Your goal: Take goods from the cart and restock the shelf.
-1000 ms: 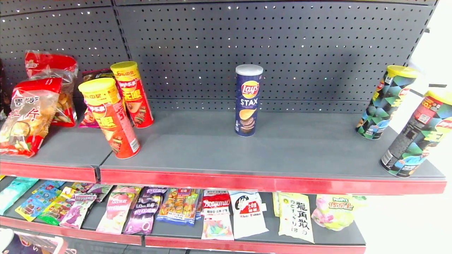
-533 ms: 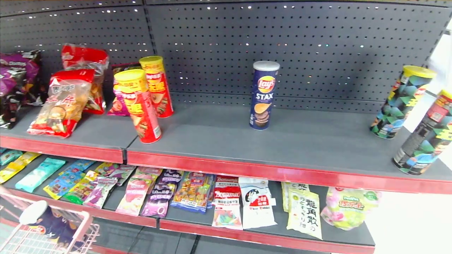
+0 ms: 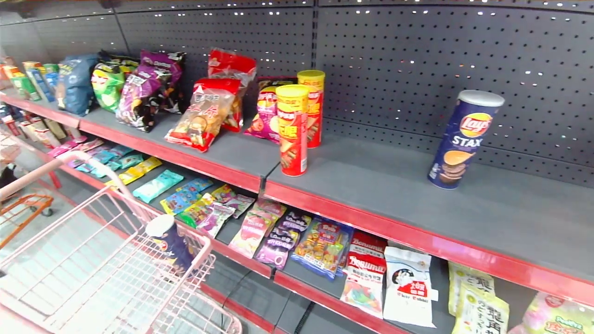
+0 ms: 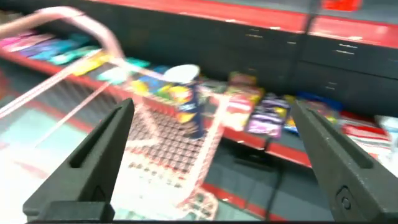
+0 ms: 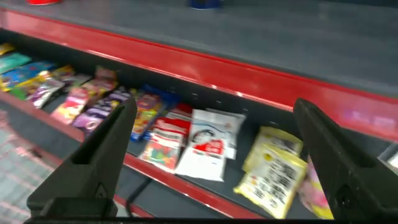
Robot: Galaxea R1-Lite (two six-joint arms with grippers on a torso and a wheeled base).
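One dark-blue, white-lidded chip can (image 3: 175,247) sits in the pink cart (image 3: 46,172).

The pink cart (image 3: 60,162) at 8 o'clock in the head view is cut off by the left and bottom edges, its wire wall veils the lower part of the blue can (image 3: 172,243) inside, and the boxes (image 3: 28,76) at 10 o'clock are too small to tell apart.
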